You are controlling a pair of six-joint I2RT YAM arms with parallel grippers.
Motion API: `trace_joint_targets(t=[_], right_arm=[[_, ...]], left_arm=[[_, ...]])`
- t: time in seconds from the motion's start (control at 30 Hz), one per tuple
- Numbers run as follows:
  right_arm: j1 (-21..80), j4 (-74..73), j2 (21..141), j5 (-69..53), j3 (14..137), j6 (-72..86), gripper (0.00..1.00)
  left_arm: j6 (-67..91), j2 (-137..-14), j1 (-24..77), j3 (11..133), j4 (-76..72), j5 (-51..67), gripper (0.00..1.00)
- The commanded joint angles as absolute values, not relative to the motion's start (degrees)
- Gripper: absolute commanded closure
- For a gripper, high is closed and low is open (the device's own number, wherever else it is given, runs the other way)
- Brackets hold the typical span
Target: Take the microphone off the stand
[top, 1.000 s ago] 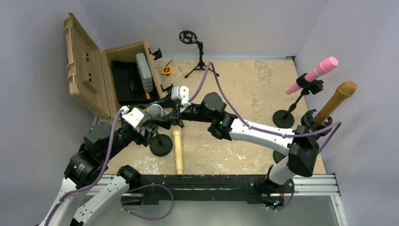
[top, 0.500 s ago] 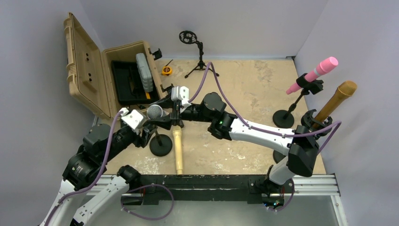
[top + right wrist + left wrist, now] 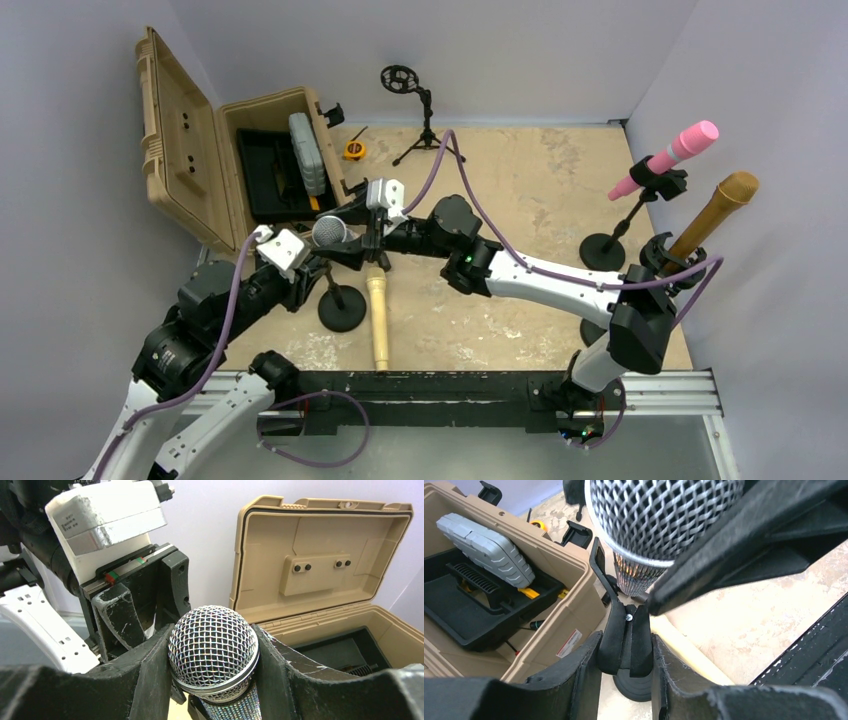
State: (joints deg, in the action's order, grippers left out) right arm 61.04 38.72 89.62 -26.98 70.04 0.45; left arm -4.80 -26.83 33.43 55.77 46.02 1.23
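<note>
Plainly, the microphone (image 3: 329, 232) sits toward 9 o'clock on the sandy, mottled table (image 3: 540, 190); its rounded head is bright woven steel mesh over a smooth silver band, with a glittering textured handle below. The right gripper (image 3: 213, 650) presses its matte black, scuffed fingers (image 3: 150, 670) against both sides of that mesh head, holding it; the right arm reaches long and low across the table toward 9 o'clock, white link nearly level. The stand (image 3: 342, 310) is black, a thin post on a flat round base, topped by a rubbery forked clip (image 3: 624, 635); the left gripper (image 3: 624, 655) has its fingers (image 3: 584, 680) drawn narrow, pinching that clip from either side; the left arm rises from its base and leans toward 1 o'clock. The handle drops just behind the clip; whether it is seated there cannot be told. A tan hard-plastic case (image 3: 200, 150) stands open at 10 o'clock of the stand; a cream cylindrical microphone (image 3: 378, 315) lies flat at 3 o'clock of the base.
</note>
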Motion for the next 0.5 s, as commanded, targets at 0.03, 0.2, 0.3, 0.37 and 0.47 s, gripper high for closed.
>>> trace_joint_targets(t=[0.03, 0.2, 0.3, 0.37, 0.47], right_arm=[[58.42, 46.58, 84.67, -22.29, 68.55, 4.41, 1.00], [52.73, 48.77, 80.15, -18.00, 62.68, 8.80, 1.00], [49.95, 49.42, 76.97, -16.08, 58.87, 12.18, 1.00], [49.58, 46.90, 76.06, -14.05, 57.73, 14.40, 1.00], [49.57, 40.50, 77.44, -12.61, 56.88, 21.28, 1.00]], left_arm=[[-4.13, -25.37, 33.22, 56.72, 48.74, -0.26, 1.00], [-4.15, -24.99, 33.23, 56.51, 48.66, -0.26, 1.00], [-4.13, -24.91, 33.22, 56.23, 48.38, -0.26, 1.00], [-3.98, -24.96, 33.24, 56.37, 48.44, -0.26, 1.00], [-2.36, -24.95, 33.21, 57.21, 48.68, -0.92, 1.00]])
